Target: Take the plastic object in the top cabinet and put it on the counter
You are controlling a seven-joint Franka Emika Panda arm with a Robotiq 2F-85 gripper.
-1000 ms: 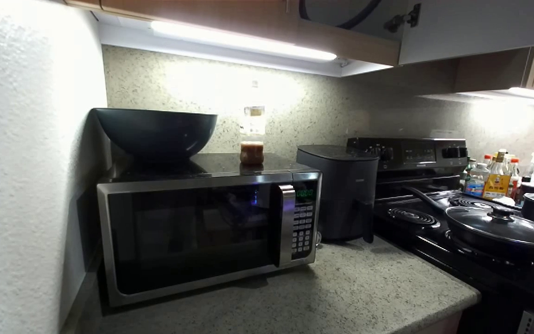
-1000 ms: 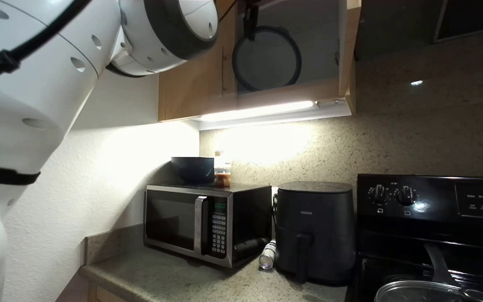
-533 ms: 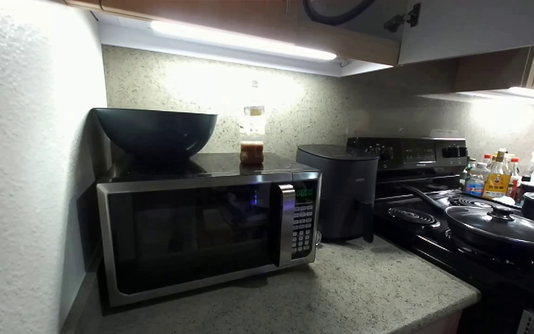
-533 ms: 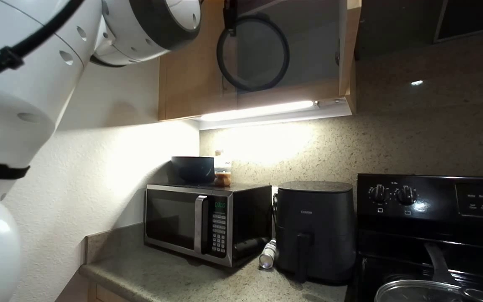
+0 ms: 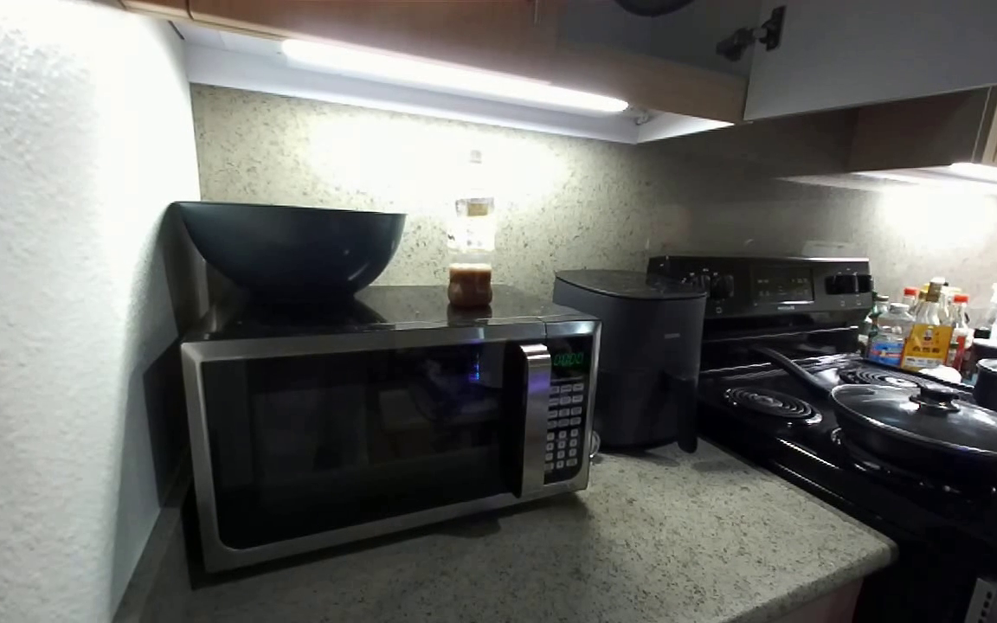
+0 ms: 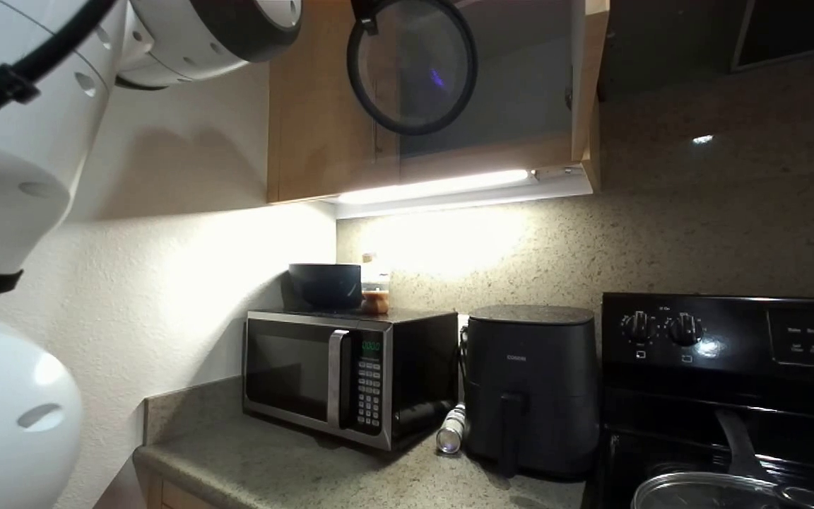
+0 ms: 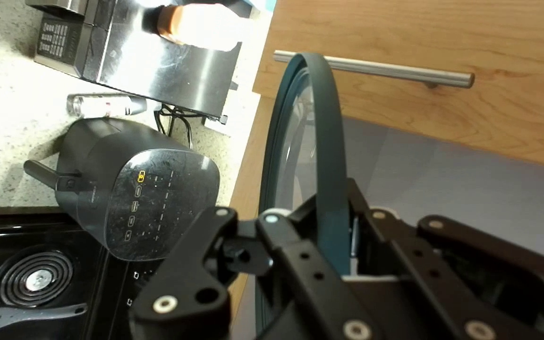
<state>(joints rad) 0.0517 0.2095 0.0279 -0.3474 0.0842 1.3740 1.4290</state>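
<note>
The plastic object point(image 6: 413, 78) is a round disc with a clear, see-through middle and a dark grey-blue rim. It hangs upright in front of the top cabinet point(image 6: 329, 141), which has one door open. My gripper point(image 7: 331, 208) is shut on its rim, which also shows in the wrist view point(image 7: 326, 123). In an exterior view only the dark fingertips point(image 6: 369, 25) show, at the disc's upper left. Only the bottom of the rim point(image 5: 652, 6) shows at the top edge of an exterior view. The speckled counter point(image 5: 663, 536) lies below, partly covered by appliances.
A microwave point(image 5: 360, 433) carries a dark bowl point(image 5: 299, 247) and a bottle with brown contents point(image 5: 470, 281). A black air fryer point(image 6: 531, 396) and a small cylinder point(image 6: 451, 429) stand beside it. The stove point(image 5: 775, 346) holds a lidded pan point(image 5: 940, 424). The open cabinet door point(image 5: 897, 52) juts out.
The arm and the held disc have moved left and up in an exterior view, out from the cabinet opening. In an exterior view the rim has risen almost out of the picture.
</note>
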